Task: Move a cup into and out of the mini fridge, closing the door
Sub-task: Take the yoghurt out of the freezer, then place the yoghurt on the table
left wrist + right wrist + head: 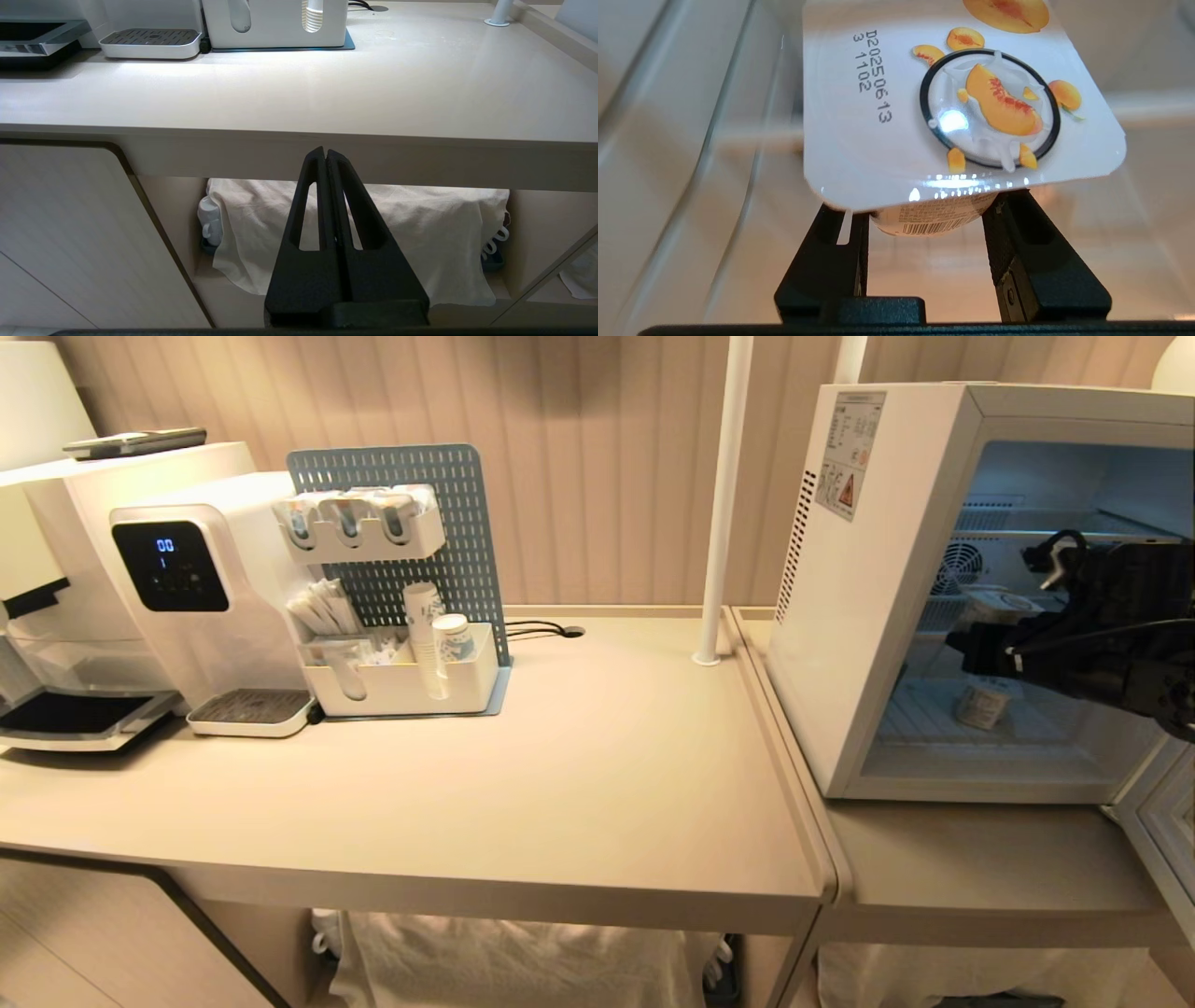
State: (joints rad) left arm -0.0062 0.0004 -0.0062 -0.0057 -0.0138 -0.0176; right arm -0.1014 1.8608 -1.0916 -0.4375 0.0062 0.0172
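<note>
A: Head view check: right gripper point(971, 649) inside mini fridge point(878, 579), door point(1162, 831) swung open at lower right.
B: Fingers point(1004, 238)?
A: Clamped on both sides of cup point(934, 116), peach foil lid up, above wire shelf.
B: Left gripper point(325, 154)?
A: Fingers pressed together, parked below counter point(299, 88) edge.

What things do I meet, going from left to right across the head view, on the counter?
Coffee machine → blue pegboard organizer → white pole → mini fridge, its inside open to view → yogurt cup inside it → right gripper reaching in at the far right.
</note>
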